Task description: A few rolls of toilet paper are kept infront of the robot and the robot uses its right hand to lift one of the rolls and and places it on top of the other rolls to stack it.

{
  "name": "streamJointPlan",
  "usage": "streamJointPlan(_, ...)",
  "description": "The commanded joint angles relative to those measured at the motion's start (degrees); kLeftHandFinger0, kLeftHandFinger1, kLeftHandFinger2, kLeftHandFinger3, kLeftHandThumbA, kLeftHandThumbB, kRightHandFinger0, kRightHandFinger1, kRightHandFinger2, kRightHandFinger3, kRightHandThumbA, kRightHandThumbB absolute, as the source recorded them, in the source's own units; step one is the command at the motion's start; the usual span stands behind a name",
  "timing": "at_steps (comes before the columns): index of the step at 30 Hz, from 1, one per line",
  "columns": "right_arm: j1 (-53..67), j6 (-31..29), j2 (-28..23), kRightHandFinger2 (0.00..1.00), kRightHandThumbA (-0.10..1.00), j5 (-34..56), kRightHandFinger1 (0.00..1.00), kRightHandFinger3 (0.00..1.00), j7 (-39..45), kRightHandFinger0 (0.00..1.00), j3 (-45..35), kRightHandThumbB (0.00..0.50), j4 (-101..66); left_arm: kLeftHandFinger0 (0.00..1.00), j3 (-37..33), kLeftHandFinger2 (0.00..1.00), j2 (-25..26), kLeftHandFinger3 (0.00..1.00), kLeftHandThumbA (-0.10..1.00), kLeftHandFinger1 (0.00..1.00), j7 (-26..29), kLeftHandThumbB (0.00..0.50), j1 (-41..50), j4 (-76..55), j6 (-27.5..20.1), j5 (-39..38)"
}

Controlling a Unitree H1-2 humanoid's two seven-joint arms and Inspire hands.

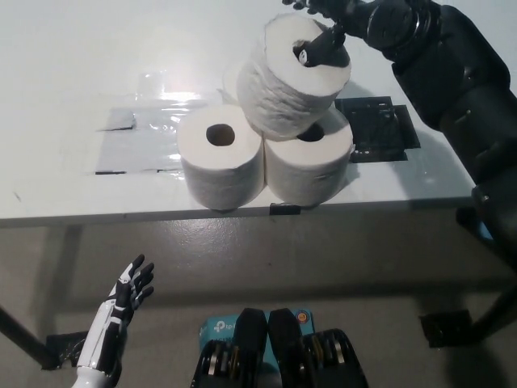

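Two white toilet paper rolls stand side by side near the table's front edge, the left roll (220, 158) and the right roll (311, 166). A third roll (234, 81) peeks out behind them. A top roll (291, 77) sits tilted over the gap above the lower rolls. My black right hand (347, 24) is opening on the top roll, with a finger hooked in its core hole. My white left hand (121, 311) hangs open below the table at the lower left.
The white table (81, 73) carries grey tape patches (129, 149) on the left and a black square patch (376, 129) to the right of the rolls. Its front edge runs just below the rolls. Grey floor lies beneath.
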Motion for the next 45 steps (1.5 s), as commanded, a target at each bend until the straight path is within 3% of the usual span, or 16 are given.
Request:
streamJointPlan(1,-6.01,-1.21,-0.13,1.0,1.0,3.42,1.0,1.0,-0.16,1.0,-3.86,0.325,-1.47,1.0,-0.25,1.0,1.02,1.0,1.0,1.0,-0.93,0.05,-0.52,-1.72,-0.85,0.39)
streamJointPlan(7,-8.27,-1.56,-0.43,1.0,1.0,3.09,1.0,1.0,-0.12,1.0,-5.76,0.303,-2.98,1.0,-0.57,1.0,0.9,1.0,1.0,1.0,-1.1,0.037,-0.55,-1.28,-1.73,0.48)
streamJointPlan(16,-13.84,-0.36,-1.6,1.0,1.0,2.93,1.0,1.0,-0.68,1.0,-7.72,0.394,-4.26,1.0,-0.66,1.0,1.25,1.0,1.0,1.0,-1.4,0.042,-0.59,-1.02,-1.48,0.23)
streamJointPlan(20,-15.74,0.63,-2.29,1.0,1.0,4.45,1.0,1.0,0.36,1.0,-9.93,0.402,-4.65,1.0,-1.11,1.0,0.68,1.0,1.0,1.0,-0.97,0.041,-0.61,-0.86,-1.44,0.89)
streamJointPlan(24,-14.79,2.92,-5.19,1.0,1.0,8.19,1.0,1.0,1.82,1.0,-14.54,0.352,-11.57,1.0,-1.18,1.0,0.91,1.0,1.0,1.0,-0.85,0.022,-0.73,-0.93,-1.29,1.04)
streamJointPlan(25,-12.54,3.49,-7.75,1.0,1.0,8.13,1.0,1.0,2.48,1.0,-15.49,0.395,-18.83,1.0,-1.12,1.0,0.9,1.0,1.0,1.0,-0.75,0.025,-1.0,-0.87,-1.23,0.99)
streamJointPlan(27,-9.07,4.61,-10.69,1.0,1.0,8.65,1.0,1.0,2.81,1.0,-17.53,0.379,-29.09,1.0,-0.84,1.0,1.13,1.0,1.0,1.0,-0.69,0.034,-1.68,-1.03,-0.66,0.82)
streamJointPlan(28,-8.95,4.77,-10.84,1.0,1.0,8.65,1.0,1.0,2.85,1.0,-17.7,0.476,-29.79,1.0,-0.78,1.0,1.13,1.0,1.0,1.0,-0.66,0.04,-1.85,-1.02,-0.6,0.79)
streamJointPlan(29,-3.9,6.51,-14.03,1.0,1.0,10.51,1.0,1.0,2.94,1.0,-21.25,0.363,-43.24,1.0,-0.29,1.0,1.49,1.0,1.0,1.0,-0.77,0.04,-3.08,-0.97,-0.05,0.18)
streamJointPlan(31,-0.67,5.32,-15.77,1.0,1.0,12.71,1.0,1.0,2.59,1.0,-24.17,0.362,-51.07,1.0,-0.11,1.0,1.42,1.0,1.0,1.0,-0.7,0.042,-4.36,-0.58,0.26,-0.08)
streamJointPlan(32,4.54,6.01,-17.34,1.0,1.0,15.28,1.0,1.0,1.53,1.0,-28.57,0.319,-61.71,1.0,-0.05,1.0,1.53,1.0,1.0,1.0,-0.81,0.041,-5.38,-0.32,0.29,-0.23)
streamJointPlan(34,7.13,8.14,-17.93,1.0,1.0,17.34,1.0,1.0,1.33,1.0,-31.71,0.307,-68.74,1.0,0.08,1.0,1.52,1.0,1.0,1.0,-0.83,0.028,-7.28,0.68,0.03,-0.44)
streamJointPlan(36,13.67,9.85,-18.42,1.0,1.0,19.56,1.0,1.0,-0.32,1.0,-36.65,0.238,-81.29,1.0,0.35,1.0,1.58,1.0,1.0,1.0,-0.77,0.032,-8.96,1.39,0.18,-0.74)
streamJointPlan(39,24.02,12.16,-14.96,1.0,1.0,22.88,1.0,1.0,-5.47,1.0,-44.36,0.266,-97.09,1.0,1.04,1.0,1.8,1.0,1.0,1.0,-0.4,0.052,-10.78,1.84,0.64,-1.05)
streamJointPlan(43,37.47,7.09,-12.15,1.0,1.0,31.98,1.0,1.0,-9.72,1.0,-49.29,0.253,-108.79,1.0,1.57,1.0,1.48,1.0,1.0,1.0,-0.21,0.056,-13.54,3.65,-0.07,-1.92)
streamJointPlan(45,46.94,3.23,-7.43,1.0,1.0,33.39,1.0,1.0,-15.08,1.0,-50.79,0.275,-115.61,1.0,2.04,1.0,1.65,1.0,1.0,1.0,-0.05,0.054,-14.26,4.41,-0.46,-2.22)
